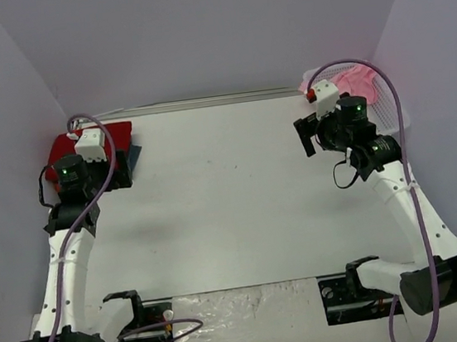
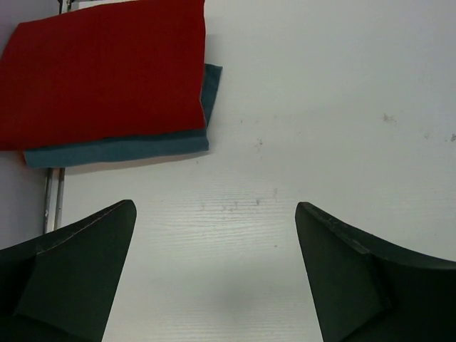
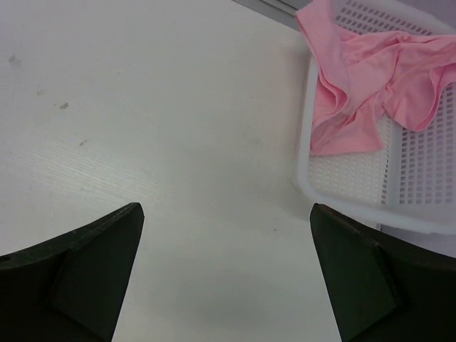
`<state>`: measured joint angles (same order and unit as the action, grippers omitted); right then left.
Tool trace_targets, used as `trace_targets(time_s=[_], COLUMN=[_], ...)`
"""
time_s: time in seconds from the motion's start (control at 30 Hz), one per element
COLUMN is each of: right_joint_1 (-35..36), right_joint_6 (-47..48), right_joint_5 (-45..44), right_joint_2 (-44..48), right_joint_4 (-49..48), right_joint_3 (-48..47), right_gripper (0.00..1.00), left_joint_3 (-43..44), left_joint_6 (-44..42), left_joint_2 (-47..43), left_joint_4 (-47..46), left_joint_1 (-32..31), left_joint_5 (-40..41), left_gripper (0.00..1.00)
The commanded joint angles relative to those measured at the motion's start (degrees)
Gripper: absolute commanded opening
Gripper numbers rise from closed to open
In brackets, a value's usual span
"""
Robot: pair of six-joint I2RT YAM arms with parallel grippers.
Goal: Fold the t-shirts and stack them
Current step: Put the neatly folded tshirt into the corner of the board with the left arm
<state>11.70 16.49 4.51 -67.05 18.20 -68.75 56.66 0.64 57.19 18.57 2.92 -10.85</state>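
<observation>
The counter [image 1: 232,204] is white, with tall pale walls [image 1: 3,98] on three sides.

At the far left corner lies the dark red t-shirt [image 2: 107,71], folded flat. It sits on top of the teal-blue t-shirt [image 2: 121,149], which is folded too and peeks out along the red one's near edge and right side. The two make a small stack. In the top view the left arm [image 1: 68,257] and its purple cable [image 1: 101,182] cover part of that stack.

The left end effector [image 2: 214,271] hangs above bare counter just beside the stack. Its two dark fingers [image 2: 78,263] are wide apart and hold nothing.

At the far right corner stands a white plastic lattice basket [image 3: 420,178]. The light pink t-shirt [image 3: 370,78] lies crumpled inside it, and one part hangs over the basket's far left rim. The top view shows only a bit of pink behind the right arm [image 1: 408,207].

The right end effector [image 3: 228,271] hangs above bare counter, just to the left of the basket. Its fingers [image 3: 92,263] are wide apart as well, with nothing between them.

A few small dark specks [image 3: 64,105] mark the counter.
</observation>
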Motion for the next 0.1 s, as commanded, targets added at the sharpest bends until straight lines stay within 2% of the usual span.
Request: trace_targets(time_s=[0.0, 0.07], right_joint_1=[-1.9, -3.4], right_joint_6=[-1.4, -3.6], right_joint_5=[4.0, 6.8], right_joint_2=[4.4, 5.1], right_joint_4=[-5.2, -5.2], right_joint_3=[1.4, 1.3], right_gripper=[1.00, 1.00], left_joint_3=[0.7, 1.1], left_joint_6=[-0.5, -0.5], left_joint_2=[-1.6, -0.9], left_joint_4=[-3.1, -2.3], left_joint_1=[1.0, 1.5], left_joint_5=[-1.1, -1.1], left_gripper=[0.94, 0.94])
